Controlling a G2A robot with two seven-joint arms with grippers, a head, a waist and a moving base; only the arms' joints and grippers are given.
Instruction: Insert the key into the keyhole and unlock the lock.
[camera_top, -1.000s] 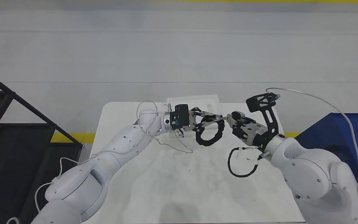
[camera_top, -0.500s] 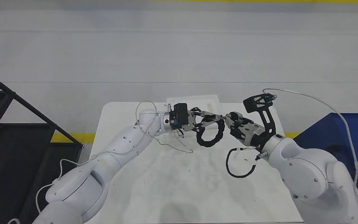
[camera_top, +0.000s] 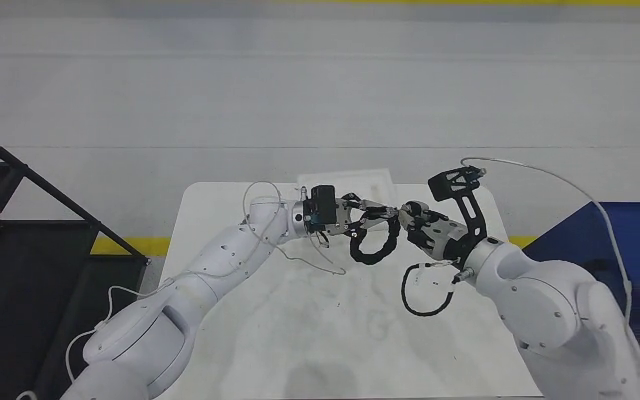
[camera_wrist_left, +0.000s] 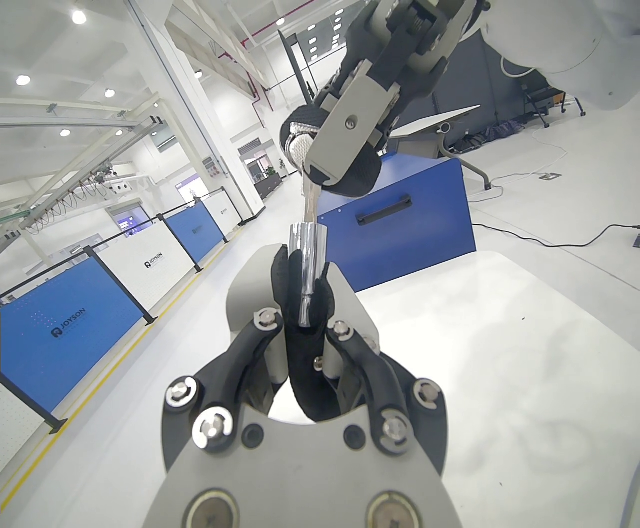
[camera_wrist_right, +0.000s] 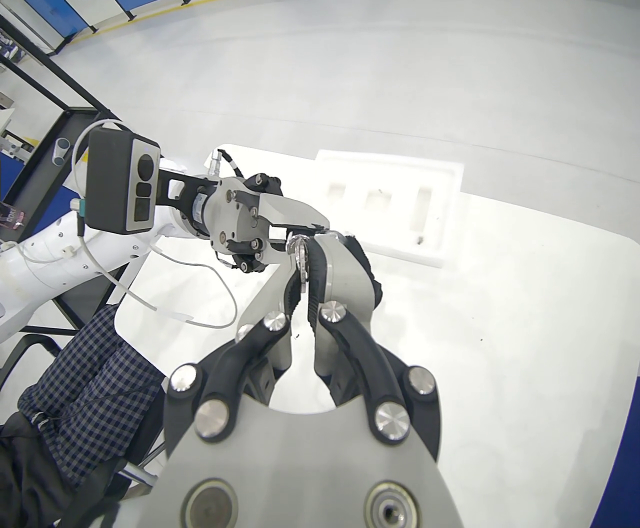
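Note:
My left gripper (camera_wrist_left: 300, 280) is shut on the lock (camera_wrist_left: 308, 260), a chrome cylinder with a black cable loop (camera_top: 375, 245) hanging below it. My right gripper (camera_wrist_right: 307, 262) is shut on the silver key (camera_wrist_right: 299, 250). In the left wrist view the key (camera_wrist_left: 311, 200) points blade-first into the end of the chrome cylinder, and the right gripper (camera_wrist_left: 330, 165) sits just beyond it. The two grippers meet tip to tip above the table's far middle, the left gripper (camera_top: 372, 212) facing the right gripper (camera_top: 405, 217). How deep the blade sits is hidden.
A white foam tray (camera_wrist_right: 390, 210) with several recesses lies at the table's far edge, just behind the grippers, also visible as the foam tray (camera_top: 350, 185) from above. The white table (camera_top: 300, 330) is bare in front. A black cable loop (camera_top: 425, 292) hangs from the right wrist.
My right arm has shifted slightly left toward the left gripper, closing the gap between key and lock. The left arm has stayed nearly still.

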